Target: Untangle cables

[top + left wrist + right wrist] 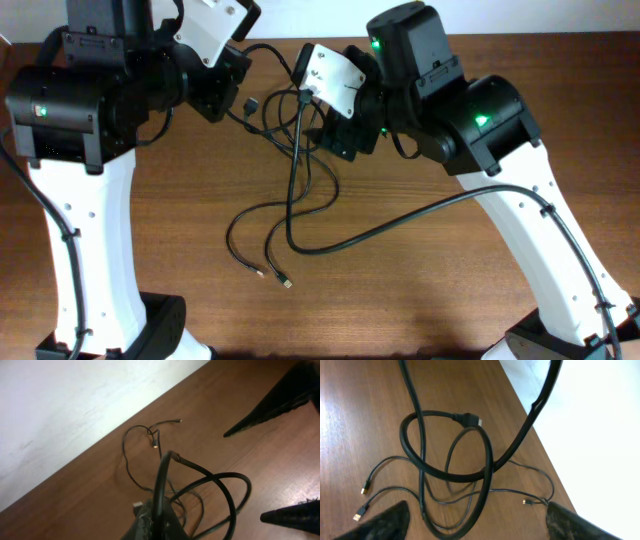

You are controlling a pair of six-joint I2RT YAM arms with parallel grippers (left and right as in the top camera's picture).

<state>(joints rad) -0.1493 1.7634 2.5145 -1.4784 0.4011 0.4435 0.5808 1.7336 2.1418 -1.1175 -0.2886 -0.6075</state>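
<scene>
Two grippers crowd the cables (pixel 293 170) — left gripper (pixel 151 521) clamped on a strand, right gripper (pixel 476 507) spread wide just beside it.

Two matching builds here: the left arm (pixel 85 230) and right arm (pixel 520 190) wear glossy white shells on the long links farthest from the fingers, each dotted with tiny dark screws and trailed by a thin black cable (pixel 580 258). Nearer the tips come boxy black joint housings (pixel 70 135) with green lights (pixel 482 120) glowing. Just behind the working end sits a white plate (pixel 335 80) speckled with small holes, and the right arm's fingers (pixel 380 522) are dark, tapered wedges.
</scene>
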